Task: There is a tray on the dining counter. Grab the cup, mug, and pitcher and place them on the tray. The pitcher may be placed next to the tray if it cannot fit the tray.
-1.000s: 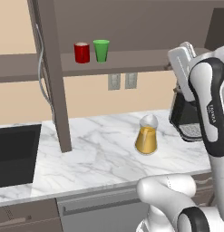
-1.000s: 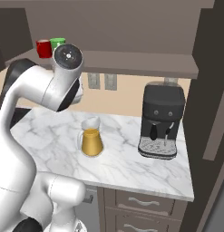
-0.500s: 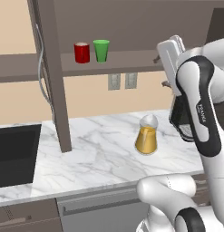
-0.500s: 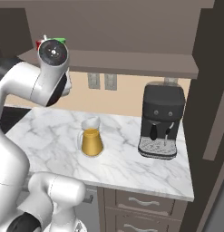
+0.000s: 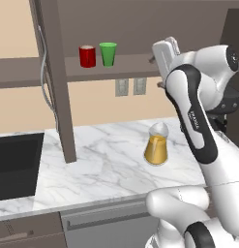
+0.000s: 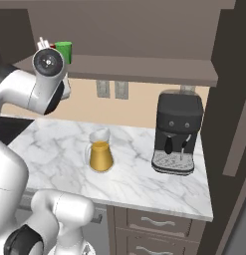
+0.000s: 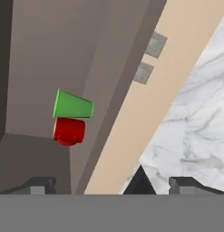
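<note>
item: mug [image 5: 87, 56]. small, red, cylindrical, upright on the brown wall shelf [image 5: 126, 68], toward its left end. in the hand view it lies just beside the cup, the two close enough that contact cannot be ruled out.

item: cup [image 5: 108, 54]. bright green, handleless, tapering to the base. upright on the same shelf, immediately right of the mug in the left base view. partly hidden behind the arm's round joint in the right base view.

item: pitcher [image 5: 156, 145]. amber-yellow, conical, with a clear whitish narrow top. upright on the white grey-veined marble surface [image 5: 101, 164] below the shelf, well apart from cup and mug.

item: pincer [image 7: 111, 185]. its two dark fingertips [image 7: 41, 185] stand far apart at the bottom of the hand view, spread wide, nothing between them, nothing held. it is raised to about shelf height, well right of the cup, and its camera looks toward the mug and cup, which are clear of the tips.

item: coffee machine [image 6: 177, 132]. black, on the marble surface to the right of the pitcher, apart from it.

item: sink [image 5: 17, 164]. black basin set in the marble at far left.

item: wall outlets [image 5: 130, 86]. a pair of grey plates on the beige wall under the shelf, above the pitcher.

item: post [image 5: 57, 82]. brown upright, from the marble surface up past the shelf, left of the mug.
</note>
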